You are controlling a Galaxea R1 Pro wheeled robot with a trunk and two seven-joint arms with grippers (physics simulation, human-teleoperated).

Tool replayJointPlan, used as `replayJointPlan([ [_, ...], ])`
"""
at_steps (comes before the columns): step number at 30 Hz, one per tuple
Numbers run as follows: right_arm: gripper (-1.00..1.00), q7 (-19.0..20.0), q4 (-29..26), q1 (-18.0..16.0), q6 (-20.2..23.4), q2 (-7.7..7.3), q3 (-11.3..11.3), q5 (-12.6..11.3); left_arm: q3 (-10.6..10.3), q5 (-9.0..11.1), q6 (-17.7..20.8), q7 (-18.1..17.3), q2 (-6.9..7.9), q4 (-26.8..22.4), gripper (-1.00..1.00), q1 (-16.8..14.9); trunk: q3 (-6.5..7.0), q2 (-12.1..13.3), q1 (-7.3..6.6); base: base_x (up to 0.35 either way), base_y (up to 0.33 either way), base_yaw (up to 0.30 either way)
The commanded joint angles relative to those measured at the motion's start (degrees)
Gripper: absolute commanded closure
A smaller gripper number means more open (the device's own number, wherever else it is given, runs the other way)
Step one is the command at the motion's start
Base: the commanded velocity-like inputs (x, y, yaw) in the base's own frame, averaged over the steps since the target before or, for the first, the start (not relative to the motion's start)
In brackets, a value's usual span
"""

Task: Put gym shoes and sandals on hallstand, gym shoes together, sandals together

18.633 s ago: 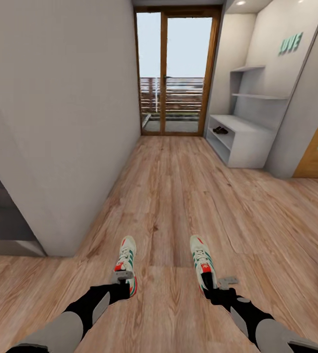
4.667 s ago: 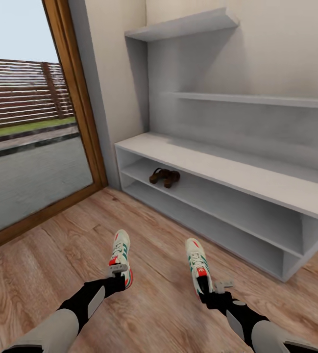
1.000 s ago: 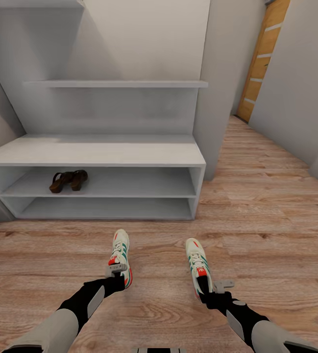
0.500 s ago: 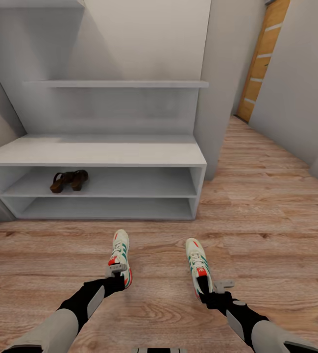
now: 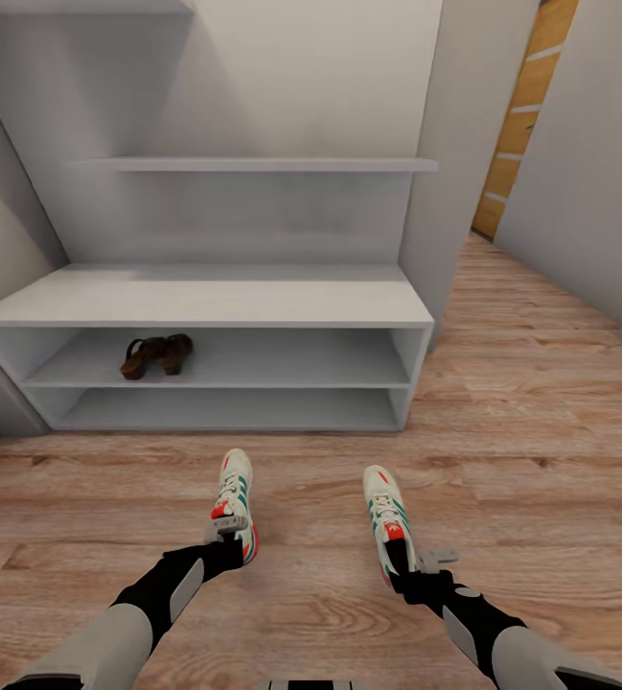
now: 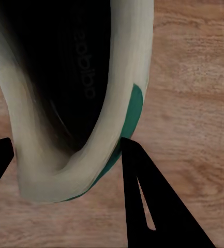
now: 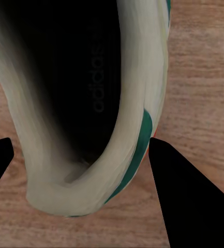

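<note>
Wood-plank corridor floor runs up to the white hallstand, which I have almost square ahead in the head view. On its upper open shelf, toward the left end, the two sandals sit side by side, touching or nearly so, which I judge to be that half of the job finished. Nearer to me, my left gripper is clamped on the heel of the left gym shoe, and my right gripper is clamped on the heel of the right gym shoe. Both shoes point toward the rack, well apart from each other and short of it.

From the left wrist view, I look down into the dark opening of the left gym shoe, with one dark finger pressed against the green patch of the heel wall and the other at the far side.

From the right wrist view, the right gym shoe is pinched across its heel the same way, floor planks beneath.

What remains, I reckon, is closing on the rack and setting both sneakers down next to each other.
</note>
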Motion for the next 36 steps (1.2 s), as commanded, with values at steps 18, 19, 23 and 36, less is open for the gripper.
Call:
replayJointPlan([
  [18,1.0,-0.09,0.0,0.0,0.0,0.0,0.01,-0.04,0.03,-0.28,-0.19,-0.09,0.02,0.04,1.0,0.0,0.0,0.0,0.0,-0.08,0.138,0.0],
  [19,1.0,-0.09,0.0,0.0,0.0,0.0,0.01,-0.04,0.02,-0.29,-0.2,-0.09,0.02,0.04,1.0,0.0,0.0,0.0,0.0,-0.014,0.017,0.0],
  [23,1.0,-0.17,-0.96,-0.09,1.16,-0.12,0.08,-0.07,-0.68,-1.36,-0.14,-0.11,0.27,3.65,1.0,0.0,0.0,0.0,0.0,-0.005,0.005,0.0],
  [36,1.0,-0.02,-31.04,-1.34,31.81,-0.15,0.17,-0.13,-1.0,-2.3,-8.5,-7.06,6.0,12.43,1.0,0.0,0.0,0.0,0.0,0.0,0.0,0.0],
])
